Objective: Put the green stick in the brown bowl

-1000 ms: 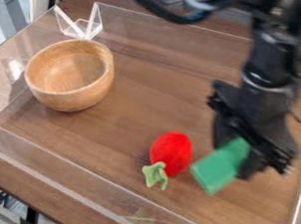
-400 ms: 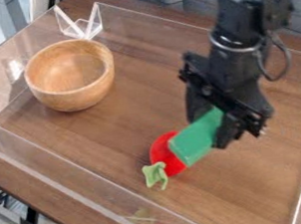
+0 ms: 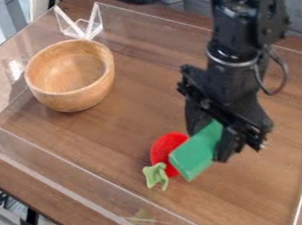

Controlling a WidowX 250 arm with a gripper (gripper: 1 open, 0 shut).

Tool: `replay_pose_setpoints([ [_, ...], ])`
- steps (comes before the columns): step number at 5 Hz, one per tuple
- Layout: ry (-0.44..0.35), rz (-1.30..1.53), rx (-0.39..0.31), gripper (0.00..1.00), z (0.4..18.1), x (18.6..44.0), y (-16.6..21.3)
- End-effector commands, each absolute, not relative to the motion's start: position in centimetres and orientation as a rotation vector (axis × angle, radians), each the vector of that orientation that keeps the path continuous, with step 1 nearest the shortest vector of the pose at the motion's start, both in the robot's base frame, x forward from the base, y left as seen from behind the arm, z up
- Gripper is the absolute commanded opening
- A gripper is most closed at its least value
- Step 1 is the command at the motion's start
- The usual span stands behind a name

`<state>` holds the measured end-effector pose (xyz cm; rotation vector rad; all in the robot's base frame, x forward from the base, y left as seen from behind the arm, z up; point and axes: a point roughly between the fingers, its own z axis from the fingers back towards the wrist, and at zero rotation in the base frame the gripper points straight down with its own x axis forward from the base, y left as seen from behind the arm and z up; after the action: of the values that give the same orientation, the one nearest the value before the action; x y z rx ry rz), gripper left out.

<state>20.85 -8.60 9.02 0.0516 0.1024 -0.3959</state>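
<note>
We have a single view, set high and fairly close, looking down at a slant across the dark wooden table (image 3: 128, 127). The clear plastic wall (image 3: 69, 208) edges the table nearest us; the table's far end lies toward the top.

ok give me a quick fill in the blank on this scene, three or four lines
1. The gripper is shut on the ____ stick.
2. The brown bowl holds ____.
3. The red strawberry toy lies on the ____ tabletop.
4. In this view the bowl sits to the ____ of the arm.

Missing words: green; nothing; wooden; left
</note>
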Motion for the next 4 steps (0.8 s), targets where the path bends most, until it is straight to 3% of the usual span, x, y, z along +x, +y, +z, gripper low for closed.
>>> replay_pose_setpoints([
  [1,0.052,-0.364,0.031,0.00,10.58,21.44,-9.63],
  [4,0.068,-0.293,0.026,0.00,11.44,21.42,-9.13],
])
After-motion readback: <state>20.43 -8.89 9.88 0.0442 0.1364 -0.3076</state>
